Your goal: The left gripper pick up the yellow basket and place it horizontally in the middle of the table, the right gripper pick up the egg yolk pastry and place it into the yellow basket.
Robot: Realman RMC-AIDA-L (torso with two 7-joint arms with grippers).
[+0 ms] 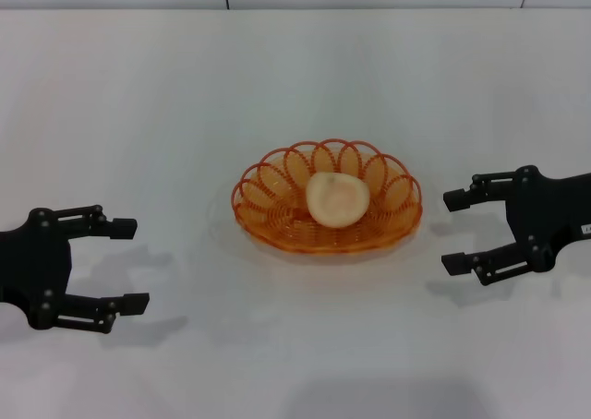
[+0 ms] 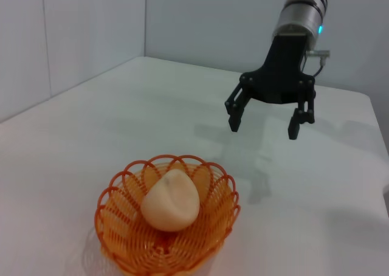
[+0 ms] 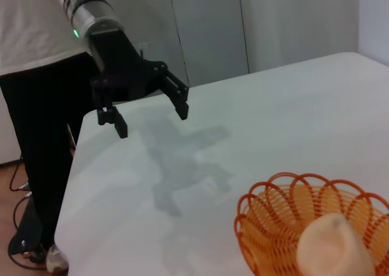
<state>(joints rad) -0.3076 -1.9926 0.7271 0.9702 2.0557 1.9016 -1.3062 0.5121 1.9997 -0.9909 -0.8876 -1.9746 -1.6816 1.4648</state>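
Head view shows the orange basket (image 1: 327, 200) lying with its long side across, roughly midway between the table's (image 1: 138, 96) left and right edges and about halfway between the far and near edges. The egg yolk pastry (image 1: 338, 199) sits inside it, resting on the wire base a little toward the right part of the bowl and leaning slightly.

Both placements look done, so the step in hand is judged to be the retreat. The left gripper (image 1: 125, 263) hangs toward the left edge, well apart from the basket, its fingers spread wide and holding nothing. The right gripper (image 1: 459, 231) hangs nearer the right edge, just clear of the basket's rim, fingers likewise spread and empty. From the left wrist view the right gripper (image 2: 265, 113) is seen above bare table beyond the basket (image 2: 167, 221) and pastry (image 2: 171, 200); from the right wrist view the left gripper (image 3: 149, 109) hovers near a far corner, beside a standing person (image 3: 36, 75).

To finish well, each arm should draw back outward toward its own edge, keeping height, so that no finger catches the looped rim and drags the light basket off centre. The right arm needs more care, being closer.
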